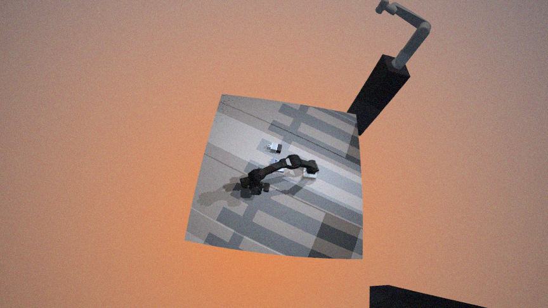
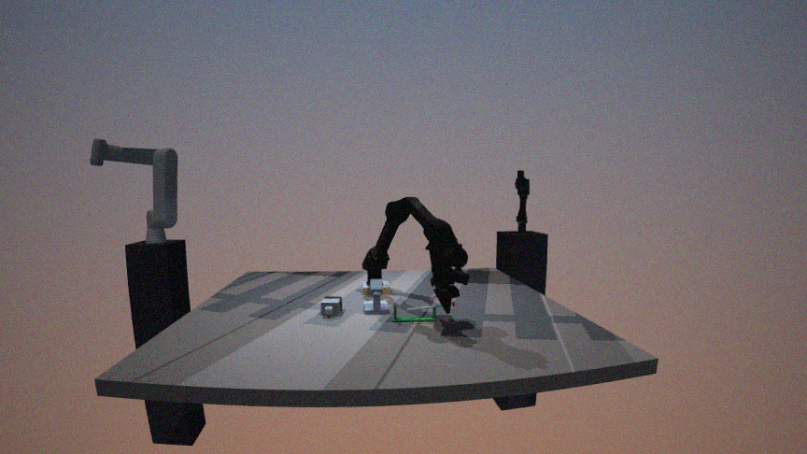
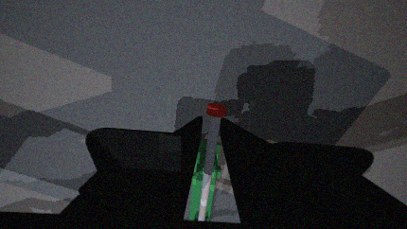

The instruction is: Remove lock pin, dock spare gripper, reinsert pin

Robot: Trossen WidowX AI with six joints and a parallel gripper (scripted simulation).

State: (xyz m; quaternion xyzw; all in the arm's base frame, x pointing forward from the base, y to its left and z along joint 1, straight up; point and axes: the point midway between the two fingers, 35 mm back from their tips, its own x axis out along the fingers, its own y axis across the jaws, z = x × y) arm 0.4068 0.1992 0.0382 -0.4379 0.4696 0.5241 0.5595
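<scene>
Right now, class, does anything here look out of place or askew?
Only the lock pin: it sits between the parted fingers of the gripper, over the green tray, not through the mount. The spare gripper sits undocked on the table, apart from the mount.

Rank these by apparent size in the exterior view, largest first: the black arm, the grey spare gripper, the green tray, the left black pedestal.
1. Left black pedestal
2. Black arm
3. Green tray
4. Grey spare gripper

Nearness to the camera may skew this.
</scene>
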